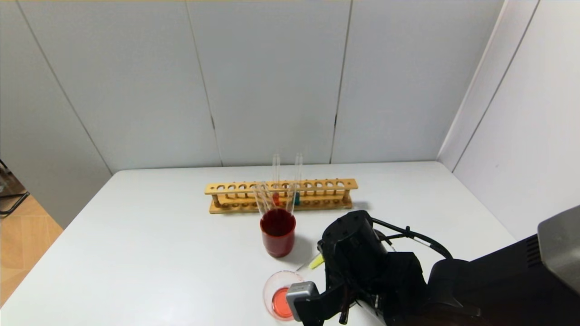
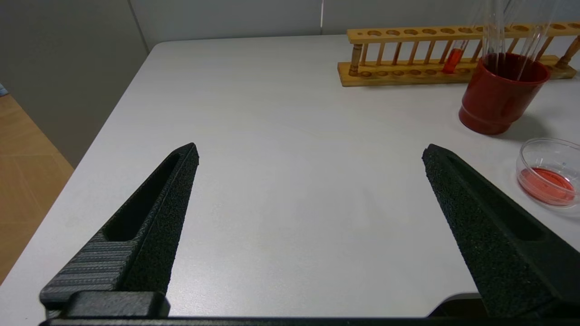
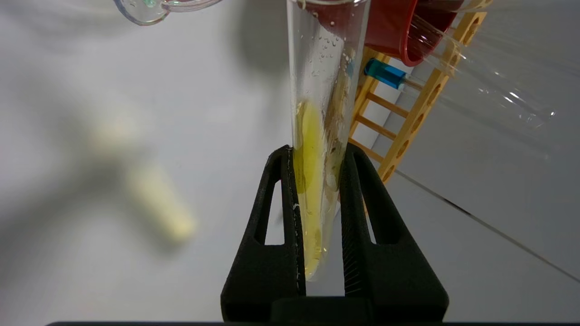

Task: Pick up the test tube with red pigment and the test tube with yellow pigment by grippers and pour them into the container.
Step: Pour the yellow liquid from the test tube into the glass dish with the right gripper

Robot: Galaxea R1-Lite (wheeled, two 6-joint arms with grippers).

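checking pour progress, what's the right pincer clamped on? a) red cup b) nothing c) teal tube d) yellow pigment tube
d: the right pincer is shut on the test tube with yellow pigment, tilted near the container, which holds red liquid.

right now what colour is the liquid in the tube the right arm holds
Pale yellow, in the test tube; clearest in the right wrist view.

— What sort of place is this?
— A small lab bench, staged: a plain white table (image 1: 149, 253) boxed in by pale grey panel walls (image 1: 272, 81).
— What shows it?
— A long wooden test-tube rack (image 1: 281, 195) at the far side, holding clear glass tubes of red and teal liquid.
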